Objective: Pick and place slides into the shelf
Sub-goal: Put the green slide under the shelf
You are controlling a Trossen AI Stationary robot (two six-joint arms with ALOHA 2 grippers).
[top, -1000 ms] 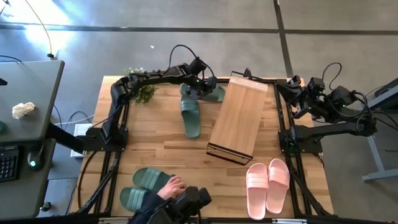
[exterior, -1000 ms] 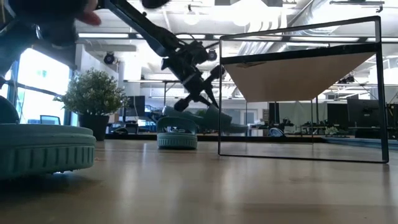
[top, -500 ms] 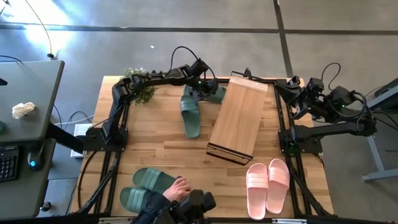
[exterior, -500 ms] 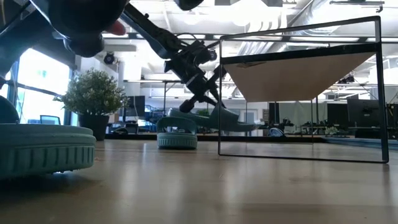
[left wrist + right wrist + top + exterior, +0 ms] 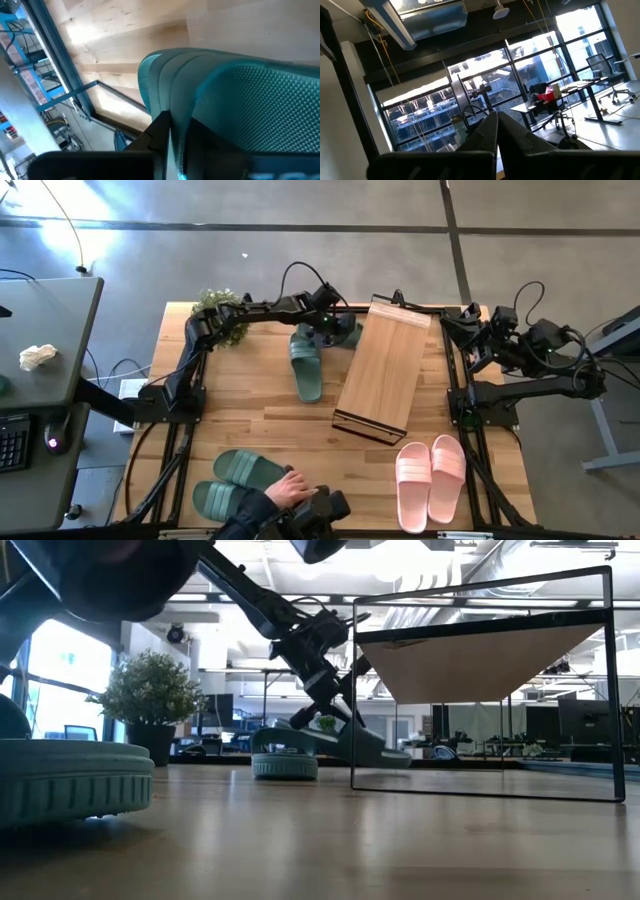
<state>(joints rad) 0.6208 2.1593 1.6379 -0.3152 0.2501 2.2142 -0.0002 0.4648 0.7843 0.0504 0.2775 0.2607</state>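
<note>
My left gripper (image 5: 333,332) is at the table's far edge, jaws nearly closed, pinching a green slide (image 5: 345,332); its far end dips under the shelf (image 5: 385,370), toe tilted down. Second green slide (image 5: 307,365) lies just beside. Right gripper (image 5: 470,330), fingers together, empty, waits above the table's far right corner.

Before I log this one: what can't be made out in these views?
- Left pincer: high view, its own wrist covers the grip on the green slide.
- Shelf interior: high view, the top plank hides it.
- Person's arm: cut off by the bottom edge.
- Right pincer: its wrist view shows only the room.
</note>
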